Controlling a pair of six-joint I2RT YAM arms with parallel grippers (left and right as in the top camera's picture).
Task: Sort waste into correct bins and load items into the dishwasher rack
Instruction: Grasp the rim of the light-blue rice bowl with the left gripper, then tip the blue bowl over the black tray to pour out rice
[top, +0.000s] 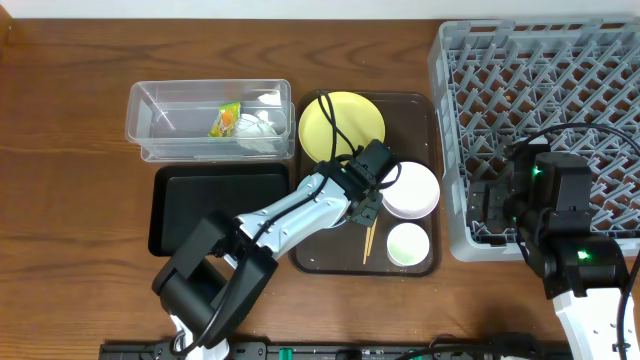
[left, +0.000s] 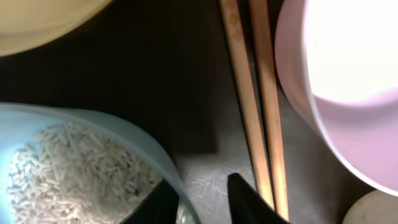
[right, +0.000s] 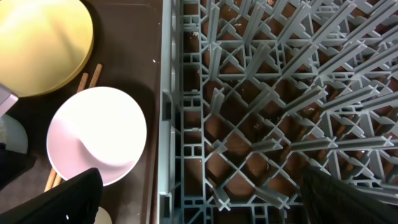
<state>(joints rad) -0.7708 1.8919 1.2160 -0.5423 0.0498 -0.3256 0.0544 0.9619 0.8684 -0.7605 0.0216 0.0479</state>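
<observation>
At lower left of the left wrist view, the light blue bowl (left: 25, 130) holds rice grains (left: 74, 168) on the brown tray (left: 155, 74). The left gripper (left: 202, 202) has its jaws slightly apart astride the bowl's rim, not visibly clamped. Chopsticks (left: 249, 112) and the white bowl (left: 348, 93) lie to the right. The right gripper (right: 205, 199) gapes wide, empty, over the dishwasher rack (right: 280, 93) edge.

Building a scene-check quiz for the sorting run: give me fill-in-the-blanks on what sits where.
The rice lies in the light blue ____. The snack wrapper sits in the clear ____. The yellow plate rests on the brown ____.
Missing: bowl, tub, tray.
</observation>
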